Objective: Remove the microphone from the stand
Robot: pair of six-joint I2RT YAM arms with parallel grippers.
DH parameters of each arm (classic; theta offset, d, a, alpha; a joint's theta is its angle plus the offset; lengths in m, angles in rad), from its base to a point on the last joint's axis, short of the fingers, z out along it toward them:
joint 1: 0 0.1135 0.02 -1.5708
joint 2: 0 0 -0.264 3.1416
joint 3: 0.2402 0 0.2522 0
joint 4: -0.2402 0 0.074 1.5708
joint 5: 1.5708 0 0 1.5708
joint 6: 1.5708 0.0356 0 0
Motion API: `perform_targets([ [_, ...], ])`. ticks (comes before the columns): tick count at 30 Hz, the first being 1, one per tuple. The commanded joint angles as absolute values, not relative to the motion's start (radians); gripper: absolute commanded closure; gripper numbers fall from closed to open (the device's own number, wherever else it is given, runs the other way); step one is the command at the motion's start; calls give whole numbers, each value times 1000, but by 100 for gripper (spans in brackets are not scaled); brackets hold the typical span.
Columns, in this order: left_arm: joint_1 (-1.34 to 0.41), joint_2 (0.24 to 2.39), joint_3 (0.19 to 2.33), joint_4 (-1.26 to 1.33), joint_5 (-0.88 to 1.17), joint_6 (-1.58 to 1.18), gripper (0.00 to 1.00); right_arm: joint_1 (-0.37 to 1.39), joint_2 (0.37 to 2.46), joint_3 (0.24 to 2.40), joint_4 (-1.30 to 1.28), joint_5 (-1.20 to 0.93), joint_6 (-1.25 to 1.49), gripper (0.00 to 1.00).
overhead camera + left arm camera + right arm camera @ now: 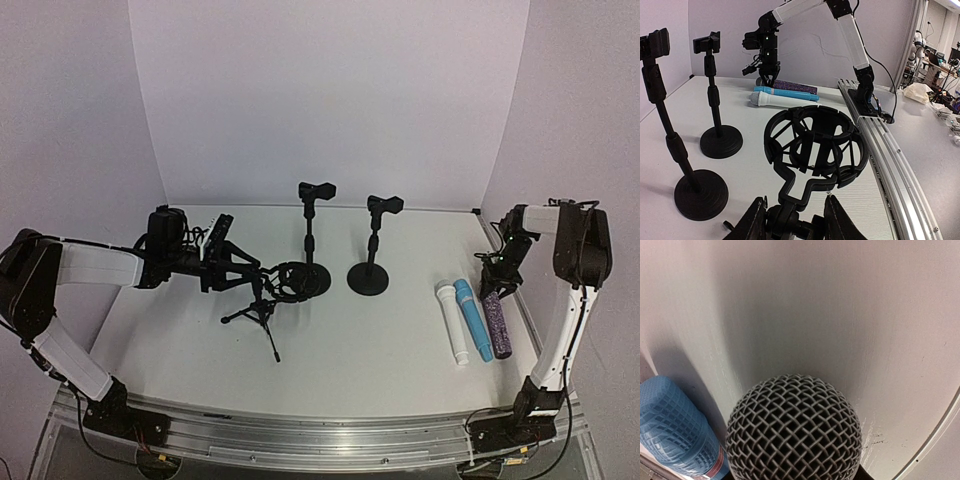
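Note:
The stand is a small black tripod topped by a ring-shaped shock mount, and the ring is empty. My left gripper is shut on the stand's joint just below the mount, one finger on each side. The purple glitter microphone lies on the table at the right. Its mesh head fills the right wrist view and hides my fingers there. My right gripper hangs over that head end. In the left wrist view its fingers are too small to show whether they touch the purple microphone.
A blue microphone and a white microphone lie side by side just left of the purple one. Two upright black stands with round bases and empty clips stand mid-table. An aluminium rail runs along the near edge.

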State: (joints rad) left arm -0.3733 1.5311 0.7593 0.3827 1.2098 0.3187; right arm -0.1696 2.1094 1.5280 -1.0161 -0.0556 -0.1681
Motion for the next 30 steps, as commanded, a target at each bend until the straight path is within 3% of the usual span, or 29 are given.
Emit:
perform_targets([
  [1, -363, 1568, 756, 327, 1109, 379, 100, -170, 2102, 1564, -1021, -70, -140, 56],
  [30, -316, 1523, 751, 335, 1068, 338, 100, -160, 1880, 1645, -1071, -61, -158, 48],
])
